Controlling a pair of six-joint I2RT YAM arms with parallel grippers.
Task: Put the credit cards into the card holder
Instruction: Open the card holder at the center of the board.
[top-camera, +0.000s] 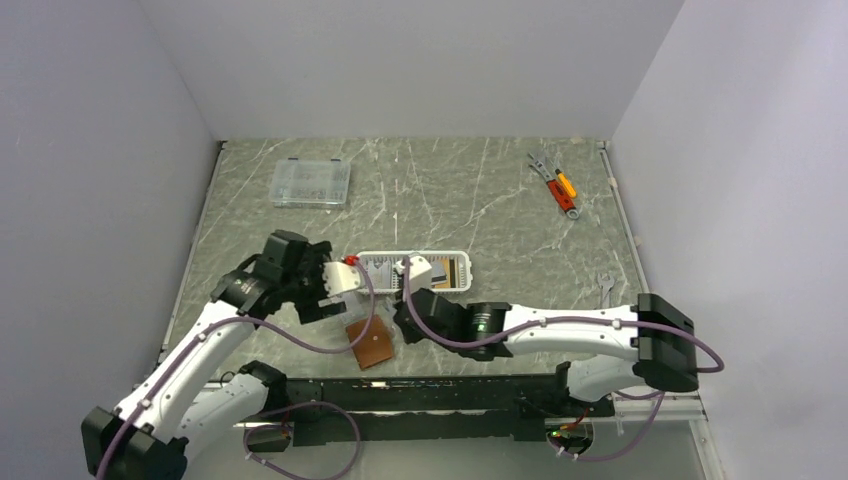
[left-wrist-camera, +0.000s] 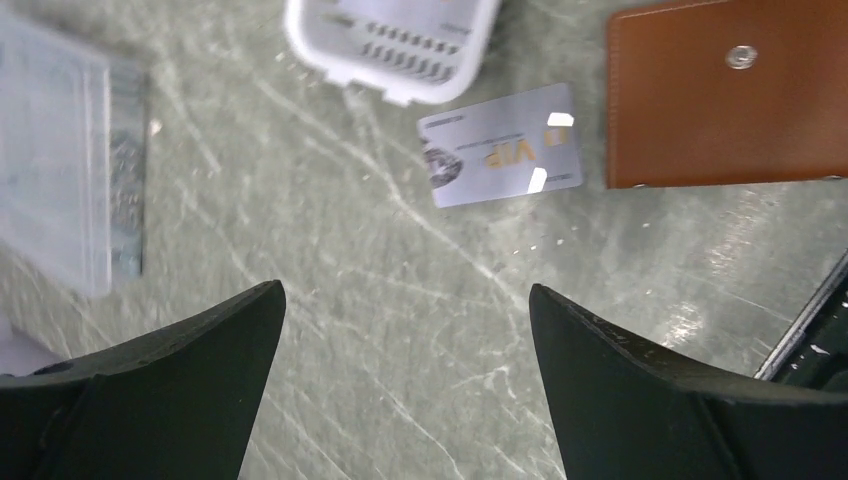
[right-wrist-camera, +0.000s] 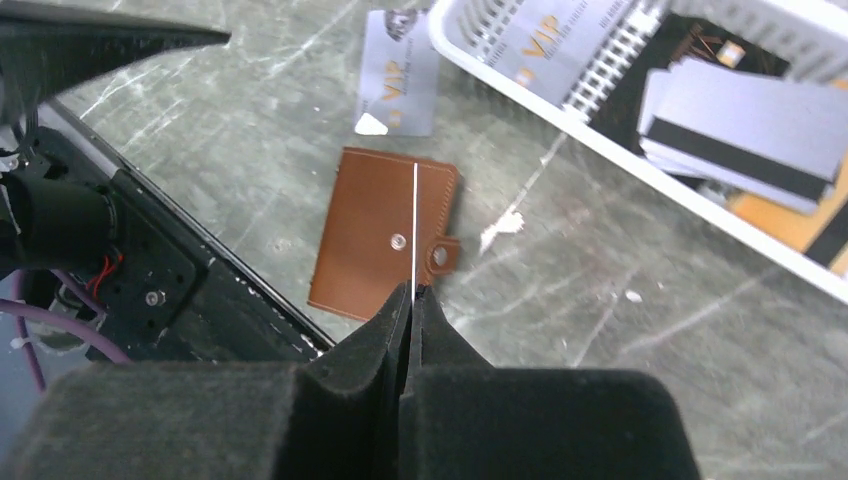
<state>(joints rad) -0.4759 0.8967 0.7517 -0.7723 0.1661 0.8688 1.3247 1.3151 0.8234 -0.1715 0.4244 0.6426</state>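
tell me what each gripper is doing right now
left gripper: open, holding nothing
right gripper: closed on a credit card, seen edge-on

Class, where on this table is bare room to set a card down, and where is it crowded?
Free: the far middle between the box and the tools; right of the basket. Crowded: by the wallet, where the right gripper holds a card.

Brown card holder (top-camera: 372, 347) flat by near edge; white basket (top-camera: 466, 270) just behind; clear box (top-camera: 311, 183) far-left.
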